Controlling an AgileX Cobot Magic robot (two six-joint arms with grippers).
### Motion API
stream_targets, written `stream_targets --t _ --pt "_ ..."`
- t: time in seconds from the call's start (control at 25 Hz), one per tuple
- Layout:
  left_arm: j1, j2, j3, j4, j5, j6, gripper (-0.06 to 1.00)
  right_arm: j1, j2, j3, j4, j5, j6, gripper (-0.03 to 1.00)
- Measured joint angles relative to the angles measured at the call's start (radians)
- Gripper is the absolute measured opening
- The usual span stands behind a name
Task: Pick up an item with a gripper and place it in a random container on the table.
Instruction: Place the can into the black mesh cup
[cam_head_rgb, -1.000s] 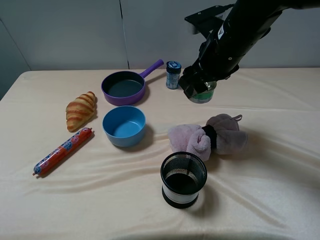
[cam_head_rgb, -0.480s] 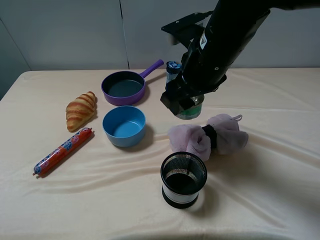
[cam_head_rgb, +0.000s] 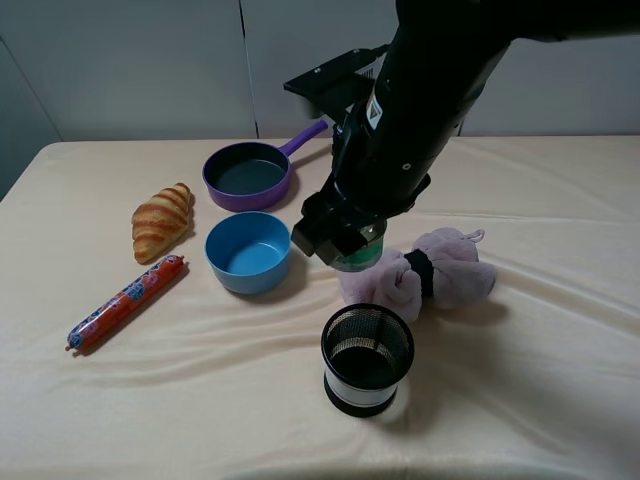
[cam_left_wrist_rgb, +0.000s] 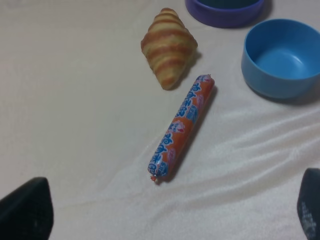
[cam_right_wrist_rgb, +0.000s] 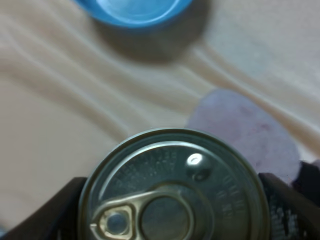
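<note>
right gripper (cam_head_rgb: 340, 240) fingers (cam_right_wrist_rgb: 295, 210) pinch the tin can (cam_right_wrist_rgb: 172, 190) aloft; left gripper (cam_left_wrist_rgb: 165, 212) fingers (cam_left_wrist_rgb: 25, 212) seemingly spread.

We're hunting for lettering and nothing comes out readable. The tin can (cam_right_wrist_rgb: 172, 187) has raised characters ringing its lid, too blurred to make out. The sausage (cam_left_wrist_rgb: 182, 127) has blue-and-white print on its wrapper, illegible. The white sticker (cam_head_rgb: 376, 110) on the arm (cam_head_rgb: 440, 70) is too small.

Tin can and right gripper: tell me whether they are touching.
Touching. In the right wrist view the right gripper has its black fingers against both sides of the tin can, no gap.
</note>
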Motion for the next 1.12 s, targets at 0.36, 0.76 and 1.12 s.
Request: stream_targets --t 0.36,0.76,1.12 --pt "0.0 0.0 0.0 0.0 0.0 0.0 0.99 0.02 -0.109 0.145 0.011 -0.027 0.009 0.49" --pt "0.0 0.0 0.0 0.0 0.0 0.0 0.99 0.058 -0.174 0.28 0.036 -0.09 0.028 0.49" --pt "0.0 0.0 0.0 0.0 0.0 0.0 0.99 0.101 -0.174 0.353 0.059 -0.198 0.038 0.49"
